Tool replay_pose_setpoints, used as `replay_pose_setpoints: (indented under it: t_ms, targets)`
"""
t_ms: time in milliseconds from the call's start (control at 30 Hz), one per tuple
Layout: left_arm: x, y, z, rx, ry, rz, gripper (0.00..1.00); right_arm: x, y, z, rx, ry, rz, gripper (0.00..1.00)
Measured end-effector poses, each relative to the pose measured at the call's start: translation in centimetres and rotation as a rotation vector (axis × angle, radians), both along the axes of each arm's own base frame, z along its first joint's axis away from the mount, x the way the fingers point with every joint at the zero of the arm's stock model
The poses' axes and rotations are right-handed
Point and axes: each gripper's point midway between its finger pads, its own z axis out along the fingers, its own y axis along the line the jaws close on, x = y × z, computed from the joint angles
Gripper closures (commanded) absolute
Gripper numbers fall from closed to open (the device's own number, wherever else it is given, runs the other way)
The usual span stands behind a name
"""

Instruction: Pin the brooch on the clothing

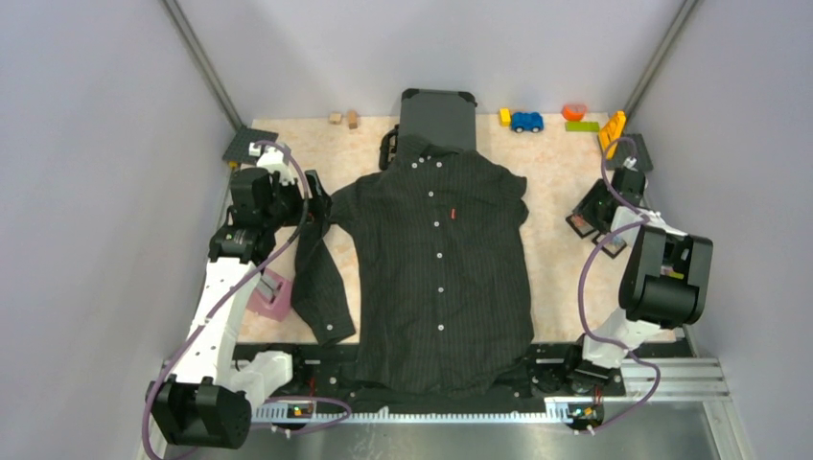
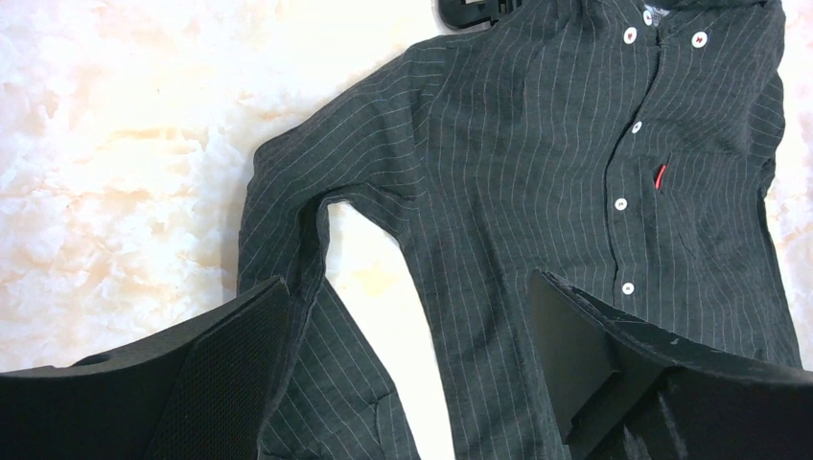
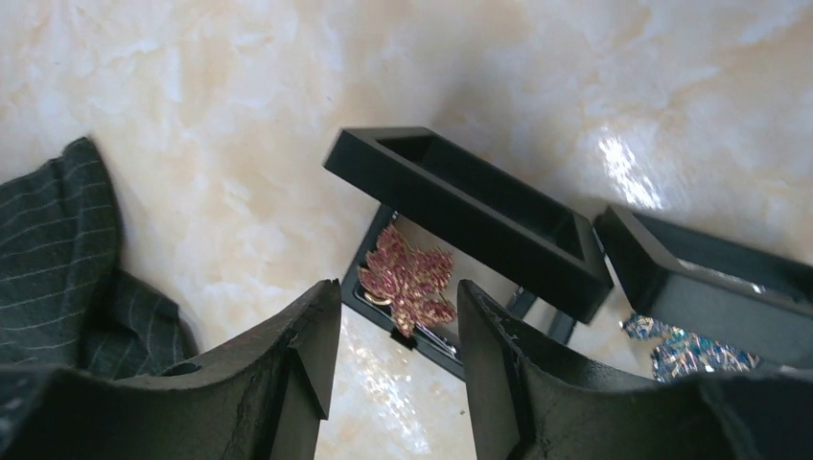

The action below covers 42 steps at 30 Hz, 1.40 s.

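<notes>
From above, a table with a pale, pink-veined marble top sits between plain grey walls, with metal posts slanting up at the two far corners. The black pinstriped shirt lies flat and buttoned in the middle, its collar resting on a dark grey suitcase at the far edge. Two wooden blocks, a blue toy car and coloured bricks line that edge. The left gripper hangs by the shirt's shoulder; the right gripper is low over small black boxes near the right side, well apart from the shirt. In the left wrist view, the left gripper's fingers stand wide apart, holding nothing, above the sleeve and shoulder, with the red chest tag beside the button row. In the right wrist view, a red maple-leaf brooch lies in an open black box on the glossy marble. The right gripper's fingers stand one on each side of it with a gap between them; whether they touch it cannot be told. A second box beside it holds a blue glittery brooch.
</notes>
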Motion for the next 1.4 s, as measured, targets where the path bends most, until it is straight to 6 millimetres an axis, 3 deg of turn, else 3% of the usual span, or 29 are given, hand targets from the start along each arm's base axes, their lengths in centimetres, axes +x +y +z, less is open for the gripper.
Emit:
replay_pose_setpoints:
  t_ms: [200, 833, 1400]
  targets:
    - [0.0, 0.0, -0.1, 0.0, 0.001, -0.001, 0.02, 1.1, 0.1, -0.1, 0.009, -0.022, 0.021, 0.56]
    - [-0.1, 0.0, -0.2, 0.0, 0.005, -0.001, 0.02, 0.6, -0.1, -1.0, 0.001, 0.017, 0.014, 0.57]
    - [-0.1, 0.0, -0.3, 0.001, 0.005, -0.001, 0.02, 1.4, 0.2, -0.7, 0.019, 0.002, 0.036, 0.83]
